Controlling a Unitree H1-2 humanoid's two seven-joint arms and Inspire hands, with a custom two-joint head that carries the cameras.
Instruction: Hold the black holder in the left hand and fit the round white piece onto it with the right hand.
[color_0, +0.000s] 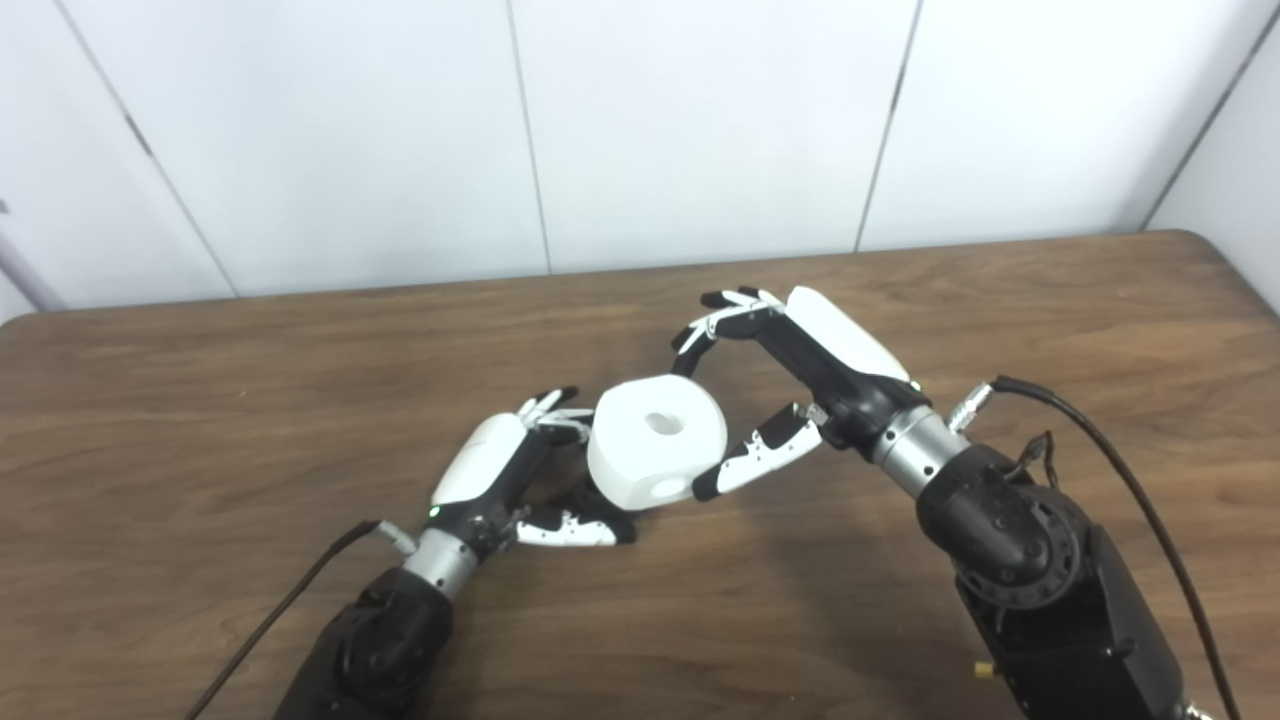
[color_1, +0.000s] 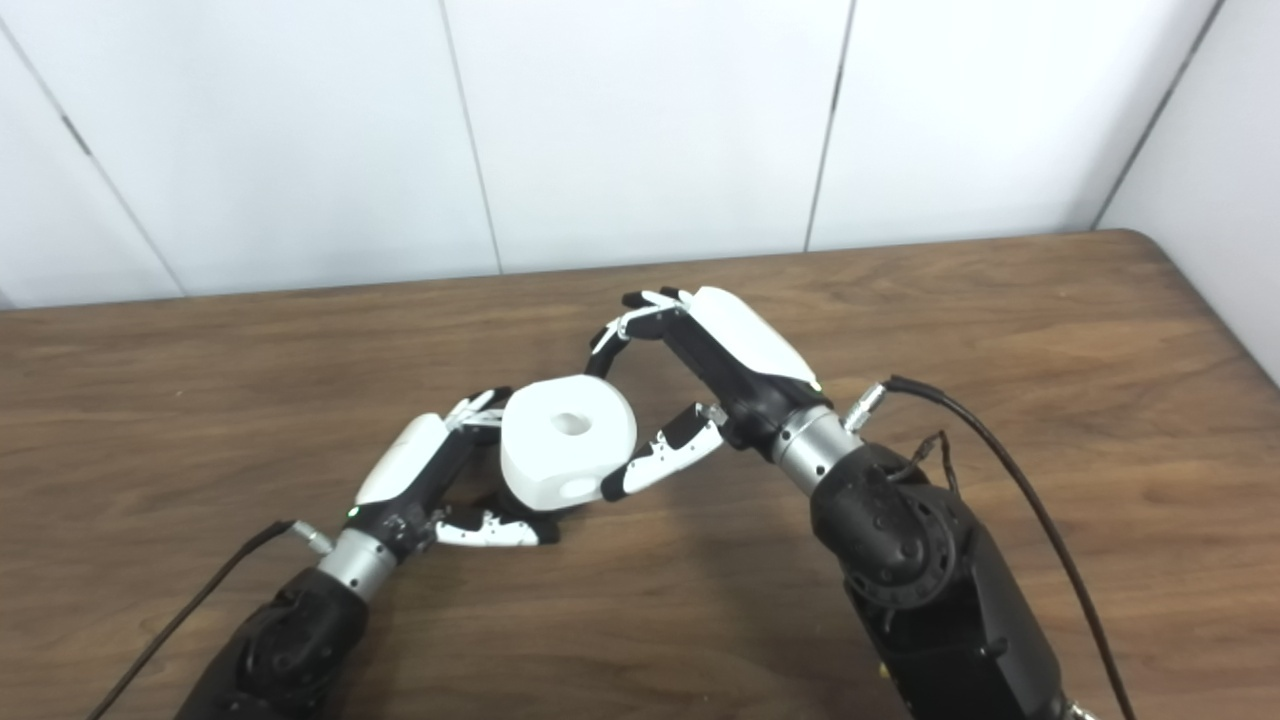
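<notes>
The round white piece (color_0: 655, 440) was up off the counter (color_0: 200, 400), in the middle, between the 2 hands. It had a hole in the top and another hole low on its side. The right hand (color_0: 790, 385) was clamped on it, with its fingers (color_0: 715, 325) curled over the far side and its thumb (color_0: 755, 455) pressed on the near side.

The left hand (color_0: 510, 480) was just beside the white piece, low and close to the counter. Its fingers curled in toward the piece, and its thumb (color_0: 565, 530) lay under it. A dark thing (color_0: 590, 497) showed between the left hand and the bottom of the white piece. That was most likely the black holder, but most of it was hidden, so I could not tell if the left hand was really gripping it.

It looked like the job was close to the end. The white piece seemed to sit right over the holder, maybe already touching it. I could not tell if it was pushed all the way on. What seemed left was to press it down until it fit, and then let go.

Not much else was around. The counter was brown wood, with a white wall (color_0: 700, 120) behind it. A black cable (color_0: 1130, 480) hung by the right arm, and another cable (color_0: 290, 600) ran by the left arm. Both were well apart from the white piece. The hands themselves blocked the view of the fit.
</notes>
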